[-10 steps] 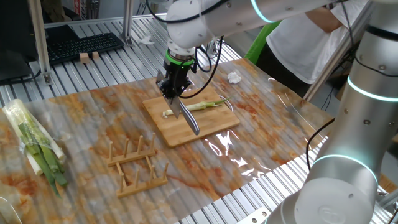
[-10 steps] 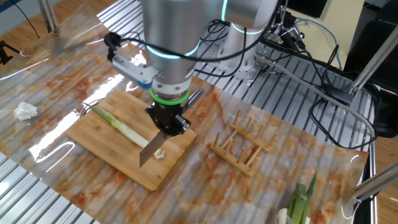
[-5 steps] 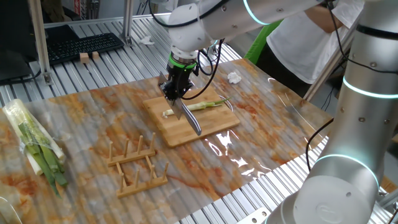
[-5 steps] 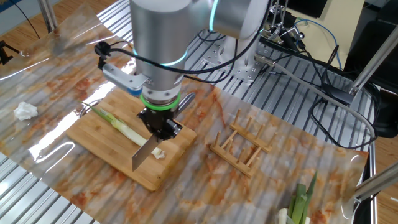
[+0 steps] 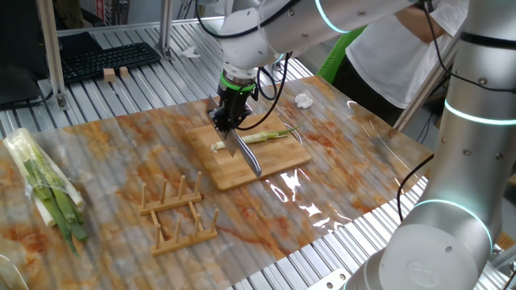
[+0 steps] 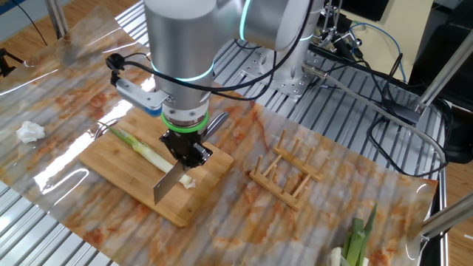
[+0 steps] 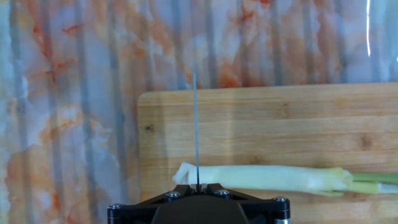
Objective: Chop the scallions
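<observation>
Although the fingertips are hidden, the gripper (image 6: 185, 150) is clamped on a knife (image 6: 169, 184), blade edge-on above the scallion (image 7: 261, 178) lying on the board (image 5: 266, 159). The stalk's uncut white tip lies beside the blade, partly hidden.

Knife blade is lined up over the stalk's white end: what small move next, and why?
Probably a straight press down. In the hand view the knife held by the end effector crosses the scallion stalk just inside its white tip, square to it. No cut chunk lies beside the blade on the cutting board yet.
</observation>
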### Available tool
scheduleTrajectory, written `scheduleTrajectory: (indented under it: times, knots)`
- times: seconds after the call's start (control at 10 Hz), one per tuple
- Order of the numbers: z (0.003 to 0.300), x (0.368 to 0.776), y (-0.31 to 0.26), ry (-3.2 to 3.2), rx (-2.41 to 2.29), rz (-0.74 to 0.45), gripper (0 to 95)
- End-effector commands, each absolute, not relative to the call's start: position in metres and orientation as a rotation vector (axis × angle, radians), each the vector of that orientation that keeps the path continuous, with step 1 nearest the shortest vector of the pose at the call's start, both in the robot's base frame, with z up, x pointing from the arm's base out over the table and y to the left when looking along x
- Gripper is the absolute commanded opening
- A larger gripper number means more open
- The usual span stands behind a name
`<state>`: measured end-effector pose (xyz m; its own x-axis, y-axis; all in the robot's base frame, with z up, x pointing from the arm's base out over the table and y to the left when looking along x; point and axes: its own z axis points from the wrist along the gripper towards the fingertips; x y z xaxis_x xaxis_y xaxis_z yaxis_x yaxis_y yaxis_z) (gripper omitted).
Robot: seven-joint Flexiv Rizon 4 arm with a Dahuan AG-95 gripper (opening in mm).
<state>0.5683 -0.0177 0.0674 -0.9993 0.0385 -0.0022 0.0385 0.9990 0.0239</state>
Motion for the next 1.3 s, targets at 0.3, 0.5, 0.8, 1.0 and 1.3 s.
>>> scheduleTrajectory:
  times: [0.3, 0.5, 0.8, 1.0, 1.3]
  knots:
    - [0.061, 0.563, -0.02, 3.135, 0.072, 0.04, 0.0]
    - [0.057, 0.562, -0.02, 3.132, 0.08, 0.04, 0.0]
    - [0.051, 0.558, -0.017, 3.114, 0.087, 0.04, 0.0]
    - [0.048, 0.557, -0.015, 3.105, 0.089, 0.036, 0.0]
    - [0.043, 0.559, -0.013, 3.101, 0.094, 0.032, 0.0]
